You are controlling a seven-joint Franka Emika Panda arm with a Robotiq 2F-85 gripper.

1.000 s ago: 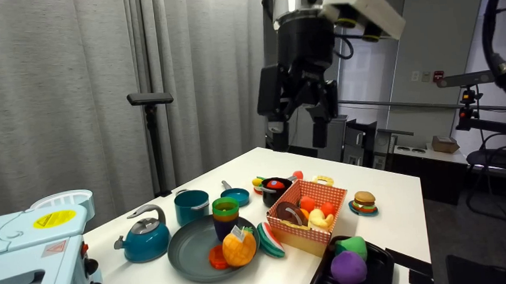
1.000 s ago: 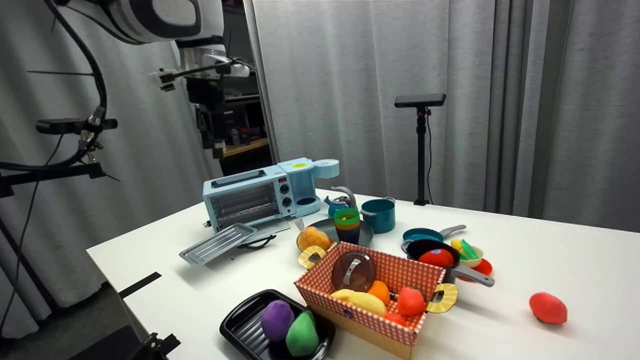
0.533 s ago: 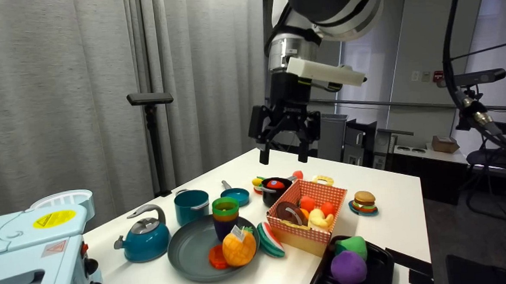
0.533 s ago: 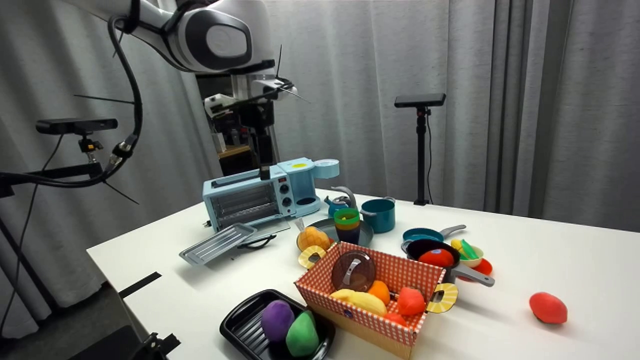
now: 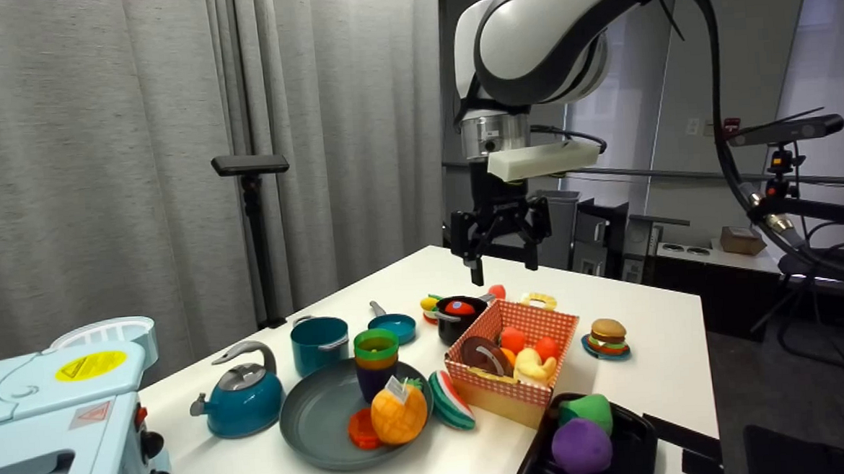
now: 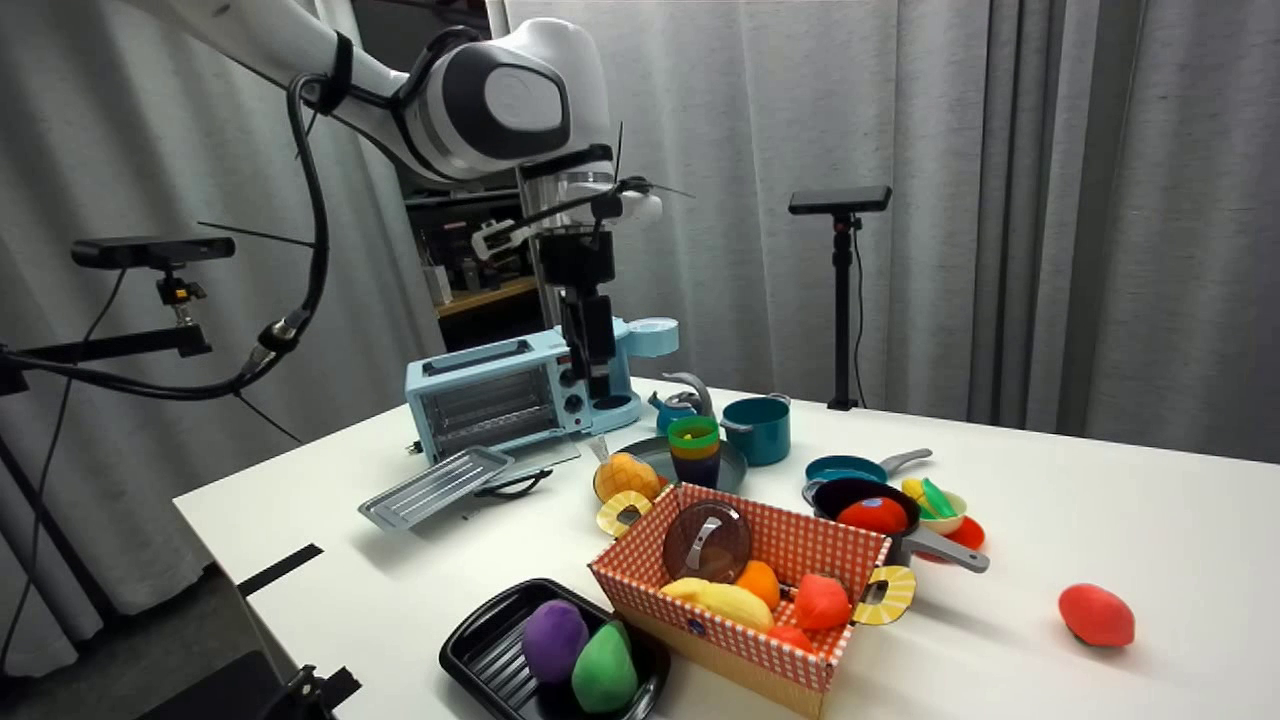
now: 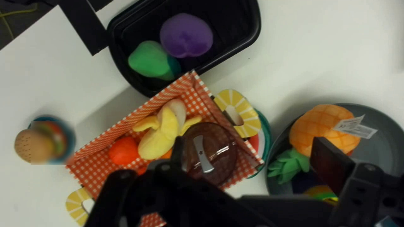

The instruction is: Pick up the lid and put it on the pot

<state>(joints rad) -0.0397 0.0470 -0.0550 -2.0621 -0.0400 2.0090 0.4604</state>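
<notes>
The lid (image 5: 485, 356) is a translucent brown disc with a grey handle; it leans inside the red-checked basket (image 5: 499, 405) and also shows in an exterior view (image 6: 690, 545) and the wrist view (image 7: 219, 151). A teal pot (image 5: 319, 348) stands without a cover, also in an exterior view (image 6: 758, 432). A black pot (image 5: 454, 331) behind the basket holds a red toy; it shows in an exterior view too (image 6: 845, 494). My gripper (image 5: 504, 267) is open and empty, well above the table. In the wrist view my gripper (image 7: 251, 148) has one finger overlapping the lid's edge.
The basket also holds a banana (image 6: 735, 603) and red toys. Near it are a black tray (image 6: 465, 650), a grey plate (image 5: 317, 434) with a pineapple (image 5: 400, 415) and stacked cups (image 5: 376, 355), a kettle (image 5: 246, 405), a blue oven (image 6: 490, 395) and a small teal pan (image 5: 396, 329).
The arm has come lower and further over the table, moving right and down in one exterior view. The gripper stays open. The lid, basket and pots have not moved.
</notes>
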